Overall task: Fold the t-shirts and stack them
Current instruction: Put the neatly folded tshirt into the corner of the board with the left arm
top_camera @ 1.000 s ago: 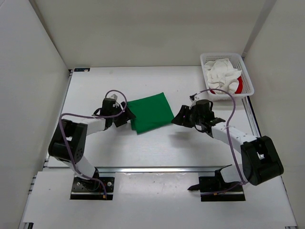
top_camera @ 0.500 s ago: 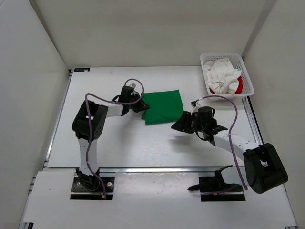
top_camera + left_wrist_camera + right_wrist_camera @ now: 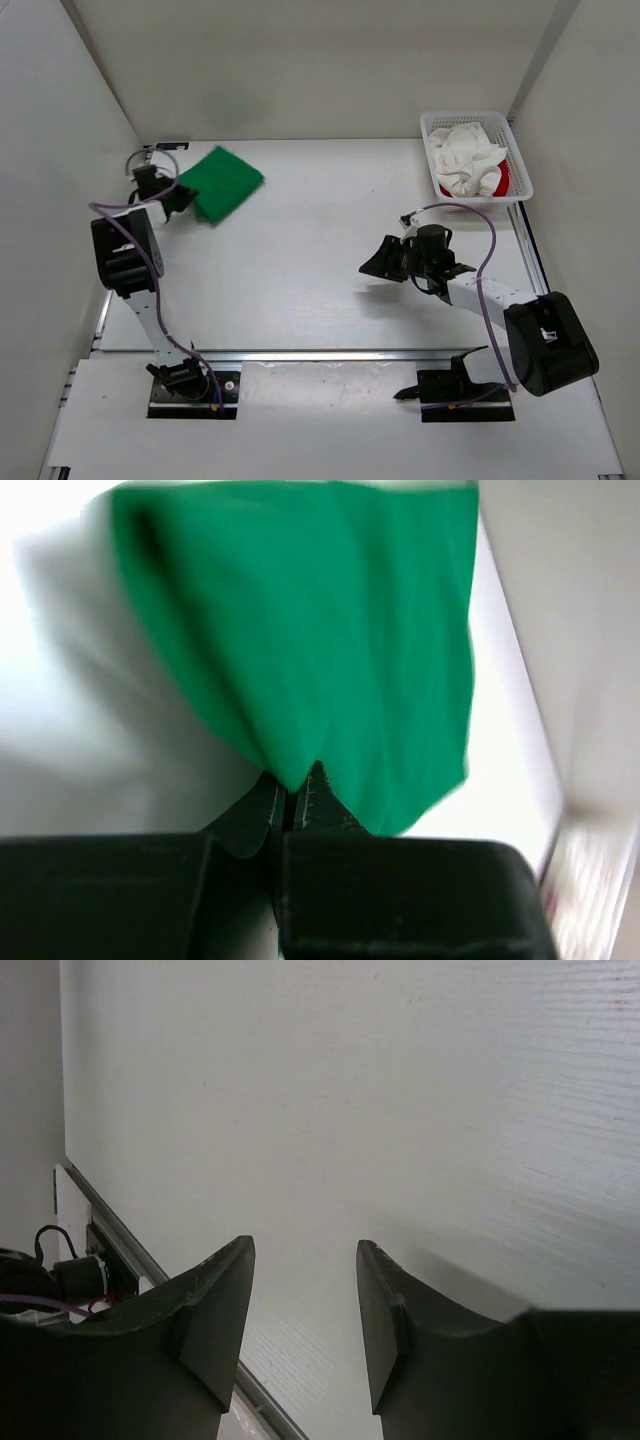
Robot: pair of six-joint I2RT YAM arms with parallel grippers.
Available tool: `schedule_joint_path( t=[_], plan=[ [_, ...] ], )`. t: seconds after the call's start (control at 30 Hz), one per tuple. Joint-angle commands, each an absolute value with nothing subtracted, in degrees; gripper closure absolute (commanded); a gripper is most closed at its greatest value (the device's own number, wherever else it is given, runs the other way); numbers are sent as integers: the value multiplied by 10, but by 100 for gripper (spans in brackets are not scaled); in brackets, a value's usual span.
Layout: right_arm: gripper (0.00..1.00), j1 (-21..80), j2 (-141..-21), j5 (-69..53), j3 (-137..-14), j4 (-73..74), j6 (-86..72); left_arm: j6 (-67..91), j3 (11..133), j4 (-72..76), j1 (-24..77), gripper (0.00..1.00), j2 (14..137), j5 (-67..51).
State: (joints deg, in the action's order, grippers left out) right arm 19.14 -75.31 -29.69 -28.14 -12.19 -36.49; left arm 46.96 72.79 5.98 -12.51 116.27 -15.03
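Left tool is out at far-left corner of the desk, arm stretched fwd, close to the side wall. Its jaws are pressed together on the near edge of the green t-shirt; wrist view shows the left tool w/ the tips pinching a small pleat of cloth, no gap between them. The green t-shirt is folded into a rough rectangle and fans out straight ahead of the tips, widening away from them. One corner reaches twd the wall on that tool's right. Wrist pic is blurred, so can't tell if the cloth lies flat on the desk or hangs just above it.

Right tool sits low over the bare mid-right part of the desk, pointing left across it. Jaws stand apart, nothing between them. In its wrist view the right tool has only desk surface ahead of and under both fingers.

White basket is behind & to the right of the right tool, at far-right corner, well apart from it. It holds crumpled white t-shirts w/ a bit of red cloth at the near side. Green shirt and basket are well apart, w/ the right tool roughly between.
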Motion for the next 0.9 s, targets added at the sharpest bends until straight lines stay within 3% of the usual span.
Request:
schedule_joint_path(
  t=[0.0, 0.43, 0.67, 0.73, 0.87],
  plan=[
    [56, 205, -752, -314, -297, -154, -365, 492, 700, 83, -171, 100, 1135, -146],
    [56, 216, -771, -323, -289, -122, -352, 555, 838, 62, -234, 98, 1266, -92],
    [56, 210, -796, -333, -299, -125, -350, 598, 758, 138, -247, 97, 1246, -63],
    [56, 214, -802, -331, -303, -130, -353, 596, 738, 155, -250, 94, 1231, -56],
    [54, 219, -802, -328, -309, -123, -348, 608, 687, 211, -249, 72, 1195, -68]
  ],
)
